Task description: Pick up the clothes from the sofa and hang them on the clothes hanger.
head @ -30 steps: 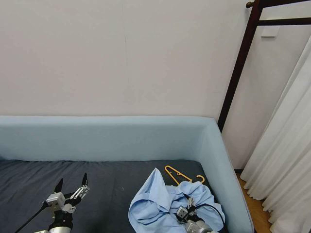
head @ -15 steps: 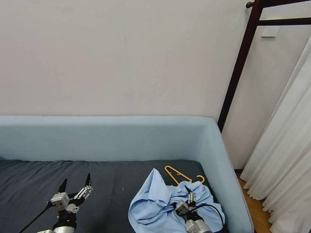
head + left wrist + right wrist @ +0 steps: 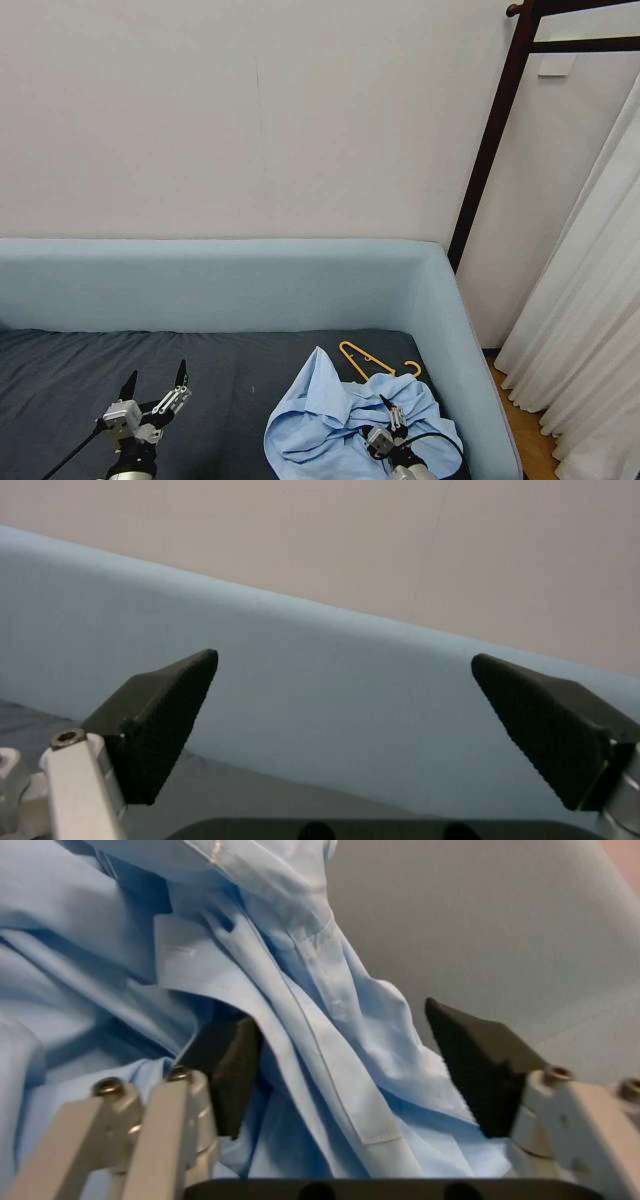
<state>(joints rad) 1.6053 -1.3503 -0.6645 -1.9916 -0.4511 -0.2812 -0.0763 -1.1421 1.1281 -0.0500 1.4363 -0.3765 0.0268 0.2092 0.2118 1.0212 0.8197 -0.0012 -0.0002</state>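
Note:
A crumpled light-blue shirt [image 3: 320, 415] lies on the dark seat of the sofa [image 3: 60, 370], near its right end. An orange hanger [image 3: 362, 359] lies partly under the shirt at the back. My right gripper [image 3: 388, 428] hovers low over the shirt, open; in the right wrist view its fingers [image 3: 475, 1065] straddle a fold of the shirt [image 3: 290, 990] without pinching it. My left gripper [image 3: 155, 390] stands open above the bare seat to the left, holding nothing; its fingers [image 3: 160, 720] face the sofa's pale-blue backrest [image 3: 320, 697].
A dark wooden clothes stand [image 3: 495, 130] rises behind the sofa's right arm [image 3: 455, 340]. White curtains [image 3: 590, 330] hang at the far right. The wall sits close behind the backrest.
My right gripper has risen a little over the shirt. The left gripper has shifted a little right.

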